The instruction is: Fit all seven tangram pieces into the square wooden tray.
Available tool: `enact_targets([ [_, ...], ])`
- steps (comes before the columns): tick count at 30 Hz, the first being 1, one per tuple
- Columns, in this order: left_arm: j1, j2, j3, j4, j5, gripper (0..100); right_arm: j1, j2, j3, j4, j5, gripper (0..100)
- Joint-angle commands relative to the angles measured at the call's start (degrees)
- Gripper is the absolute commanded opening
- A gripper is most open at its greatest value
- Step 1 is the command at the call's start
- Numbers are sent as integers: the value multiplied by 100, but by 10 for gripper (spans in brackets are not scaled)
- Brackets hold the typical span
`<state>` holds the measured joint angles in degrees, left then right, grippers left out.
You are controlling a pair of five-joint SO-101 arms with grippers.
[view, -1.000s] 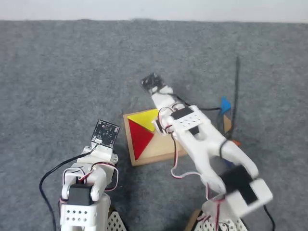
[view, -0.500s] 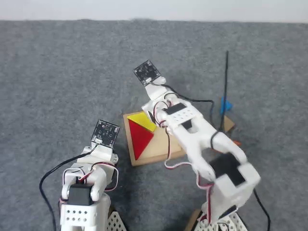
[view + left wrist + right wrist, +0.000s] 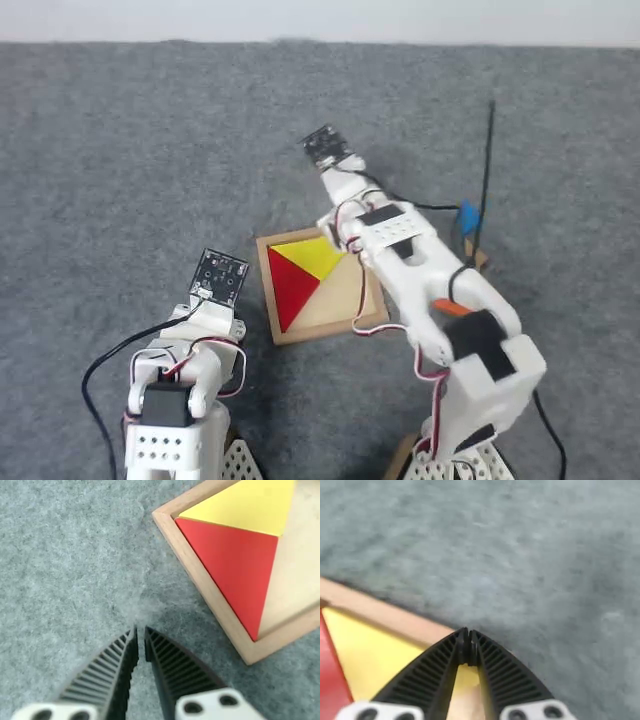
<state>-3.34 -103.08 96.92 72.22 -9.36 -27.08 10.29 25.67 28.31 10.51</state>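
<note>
Right pincer, pressed together, has swung rightward; left pincer pressed together too.

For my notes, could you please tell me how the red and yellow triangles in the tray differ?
In the high view the red triangle lies along the tray's left side, the yellow triangle along its far side. The shut right gripper hangs over the yellow triangle; the red triangle is uncovered. Both lie flat, edges touching.
</note>
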Motion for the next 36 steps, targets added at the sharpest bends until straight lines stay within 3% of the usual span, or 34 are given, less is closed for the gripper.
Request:
enact_targets([
  [1,-26,-97,-57,18,-44,22,48,-1174,308,31,26,7],
  [10,-26,-97,-57,18,-44,22,312,-2352,2171,22,9,7],
  [15,-26,-97,-57,18,-44,22,462,-2352,2338,4,9,15],
  [22,-26,-97,-57,18,-44,22,435,-2062,2382,22,-26,157],
  [36,-26,-97,-57,18,-44,22,-13,-1982,2330,418,18,162],
])
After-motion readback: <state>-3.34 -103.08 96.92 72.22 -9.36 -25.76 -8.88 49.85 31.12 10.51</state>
